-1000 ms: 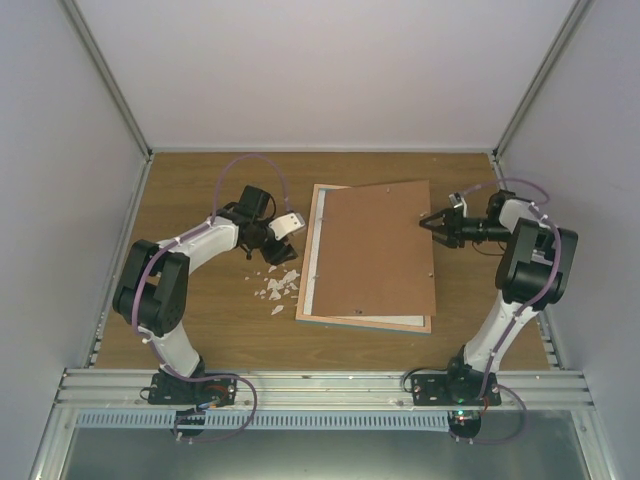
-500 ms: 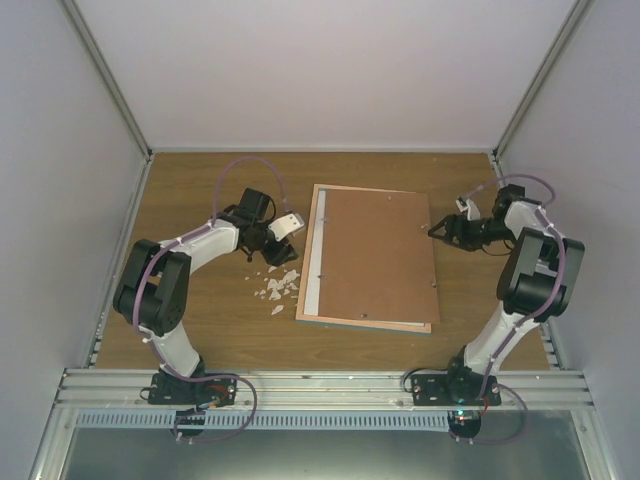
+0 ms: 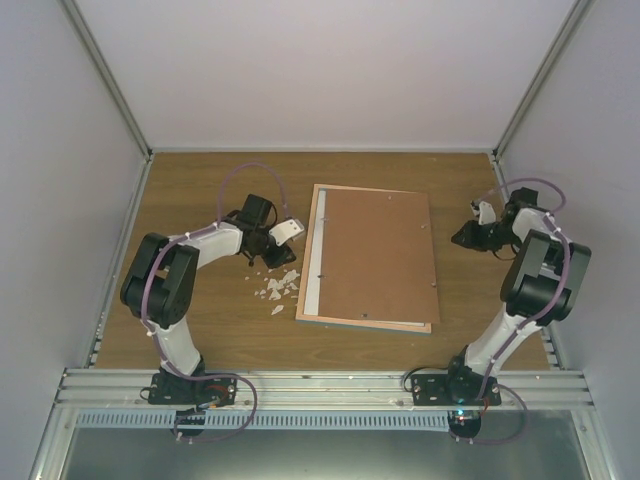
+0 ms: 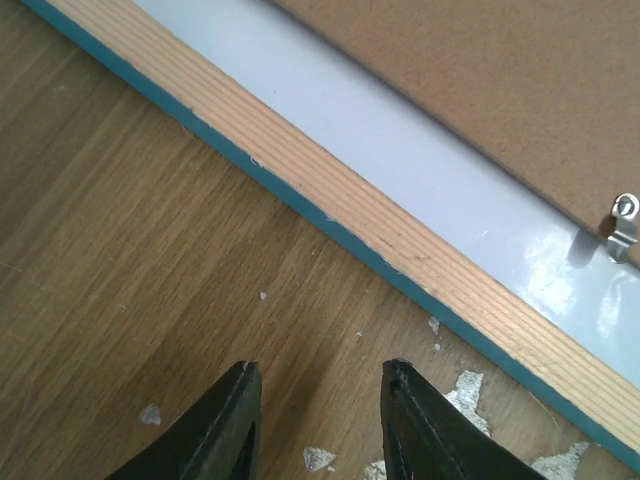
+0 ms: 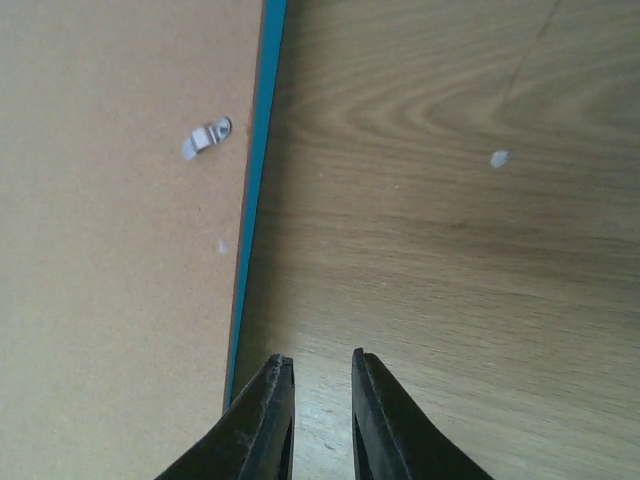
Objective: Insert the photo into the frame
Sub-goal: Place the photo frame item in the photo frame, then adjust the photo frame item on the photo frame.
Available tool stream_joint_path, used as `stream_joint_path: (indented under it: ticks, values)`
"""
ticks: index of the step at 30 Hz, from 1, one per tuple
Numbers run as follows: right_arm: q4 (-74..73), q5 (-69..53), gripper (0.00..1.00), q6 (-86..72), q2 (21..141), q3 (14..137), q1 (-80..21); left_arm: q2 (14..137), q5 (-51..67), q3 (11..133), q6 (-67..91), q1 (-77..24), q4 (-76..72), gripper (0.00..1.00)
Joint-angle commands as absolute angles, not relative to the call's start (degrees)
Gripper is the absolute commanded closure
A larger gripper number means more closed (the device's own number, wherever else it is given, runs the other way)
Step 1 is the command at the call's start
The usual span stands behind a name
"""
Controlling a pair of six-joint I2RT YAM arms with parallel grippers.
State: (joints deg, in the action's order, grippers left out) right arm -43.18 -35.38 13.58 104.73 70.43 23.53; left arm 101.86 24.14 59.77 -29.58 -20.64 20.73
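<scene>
Wooden table (image 3: 215, 335), face-down frame (image 4: 330, 190), white scraps (image 3: 278, 288)

frame (image 3: 372, 255) | lying flat, face down | brown back up | teal edge

1. Top camera: fixed above and behind the arm bases (image 3: 320, 388), facing down and forward. Distant view, taking in the whole worktop (image 3: 200, 180) and the whole frame (image 3: 370, 255).
2. Left wrist camera: close above the worktop, looking past the left hand (image 4: 320, 375) at the frame's left long edge.
3. Right wrist camera: equally close, looking past the right hand (image 5: 320, 360) at the frame's right edge.
4. Shared ground: all three views show the frame. Each wrist view covers a small strip of the top view.
</scene>
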Motion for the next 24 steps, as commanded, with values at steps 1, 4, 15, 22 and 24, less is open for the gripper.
stream_joint_path:
  ticks: [1, 4, 15, 22, 24]
  values:
    - [-39.9, -31.6, 0.82, 15.0, 106.4, 68.6, 21.0, 103.9, 23.8, 60.1, -30.7, -20.8, 17.7, 0.65]
    - [-38.9, -31.4, 0.83, 14.9, 107.6, 67.9, 19.2, 104.9, 23.7, 60.3, -30.6, -20.8, 17.5, 0.67]
    - [-39.1, -33.3, 0.83, 15.0, 108.2, 65.8, 10.9, 108.1, 22.9, 59.6, -31.5, -23.5, 16.1, 0.74]
    - [-39.7, -37.8, 0.83, 15.2, 107.0, 65.3, 7.9, 109.0, 23.0, 59.4, -31.4, -24.6, 15.7, 0.75]
    - [-40.2, -39.1, 0.83, 15.3, 106.2, 65.5, 7.7, 109.3, 23.2, 59.3, -31.4, -24.8, 15.7, 0.76]
